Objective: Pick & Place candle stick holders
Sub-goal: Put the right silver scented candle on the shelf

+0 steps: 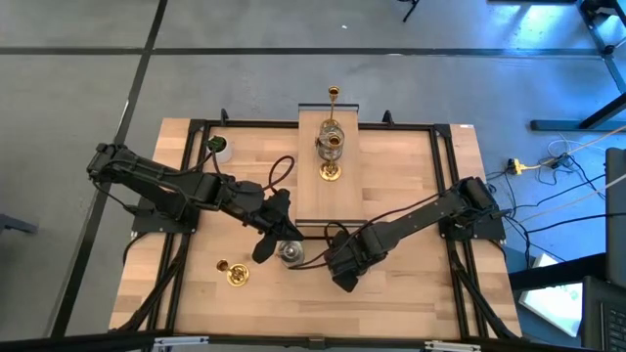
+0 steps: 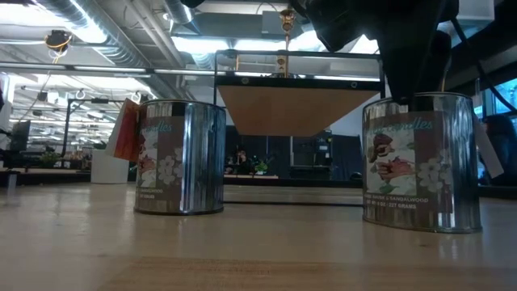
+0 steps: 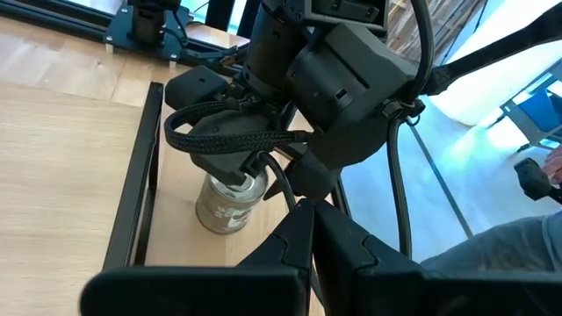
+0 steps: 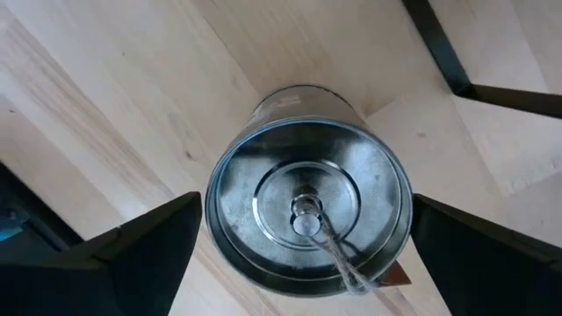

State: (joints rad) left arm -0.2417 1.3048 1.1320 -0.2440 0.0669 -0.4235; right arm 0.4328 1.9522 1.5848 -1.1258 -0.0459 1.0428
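While my right gripper hung above the silver tin holder, its jaws stood wide at either side of the rim, not touching. That holder sat near the table's middle. My left gripper, jaws closed and empty, waited at its nine o'clock.

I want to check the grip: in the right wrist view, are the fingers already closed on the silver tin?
No, the right gripper stands wide open, with a finger on each side of the silver tin and not touching it.
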